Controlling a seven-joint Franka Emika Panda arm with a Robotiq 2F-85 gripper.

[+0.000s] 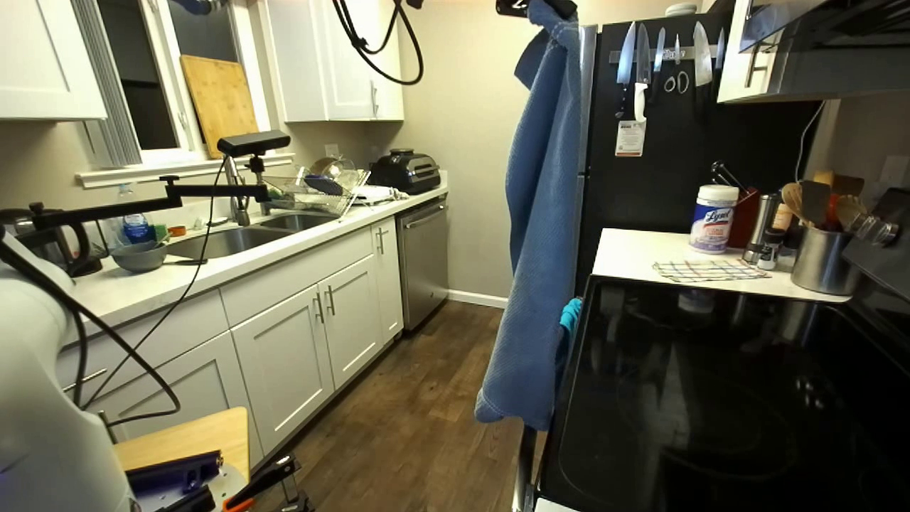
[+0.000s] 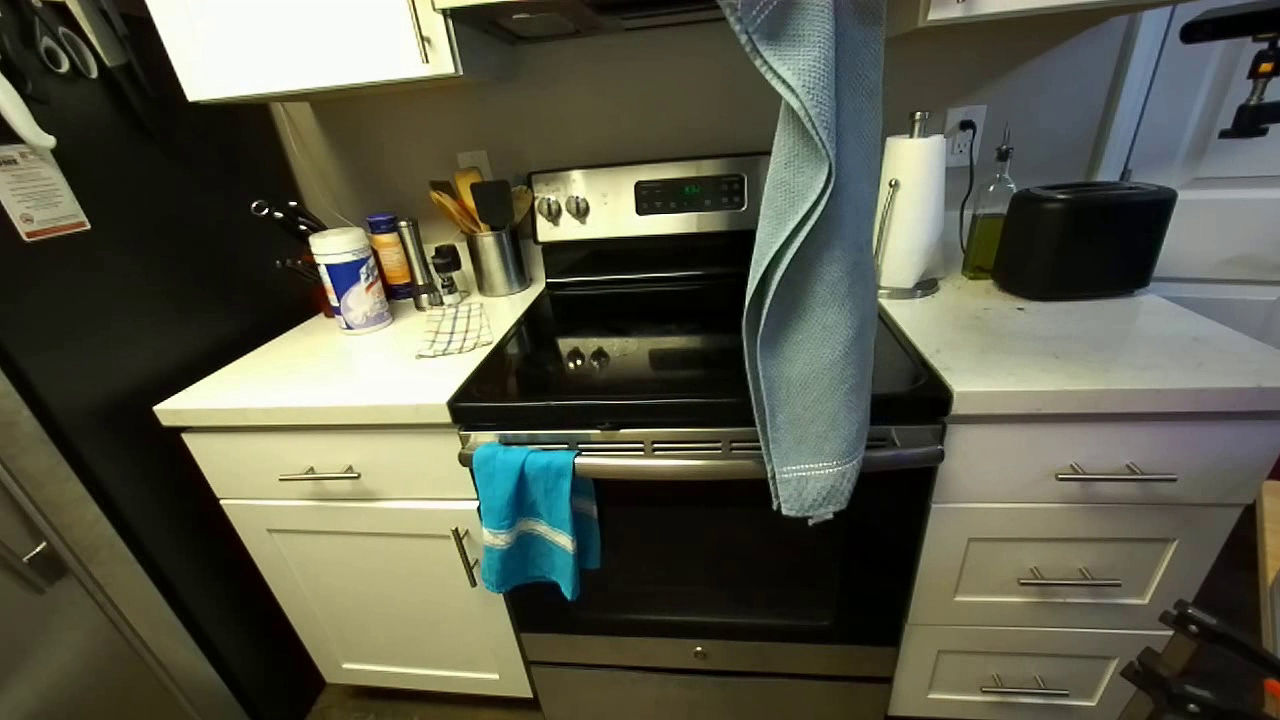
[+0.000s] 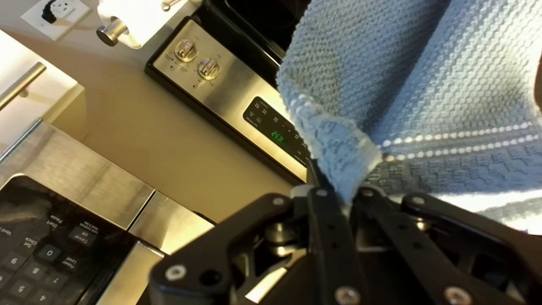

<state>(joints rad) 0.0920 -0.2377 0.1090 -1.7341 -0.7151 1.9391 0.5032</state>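
My gripper [image 3: 345,197] is shut on a corner of a blue towel [image 3: 364,63], pinched between the black fingertips in the wrist view. In an exterior view the gripper [image 1: 537,8] is at the top edge and the towel [image 1: 544,235] hangs straight down from it in long folds. The towel [image 2: 815,290] also hangs before the stove [image 2: 640,405] in an exterior view; its lower end is level with the upper oven door. The gripper is out of that view. A turquoise towel [image 2: 530,520] hangs on the oven handle [image 2: 660,467], left of the blue towel.
A wipes canister [image 2: 352,285], a utensil holder [image 2: 497,262] and a checked cloth [image 2: 456,330] are on the counter. Paper towels [image 2: 912,210] and a black toaster [image 2: 1085,240] stand across the stove. Knives [image 1: 642,64] hang on the fridge. A microwave [image 3: 55,254] is near the gripper.
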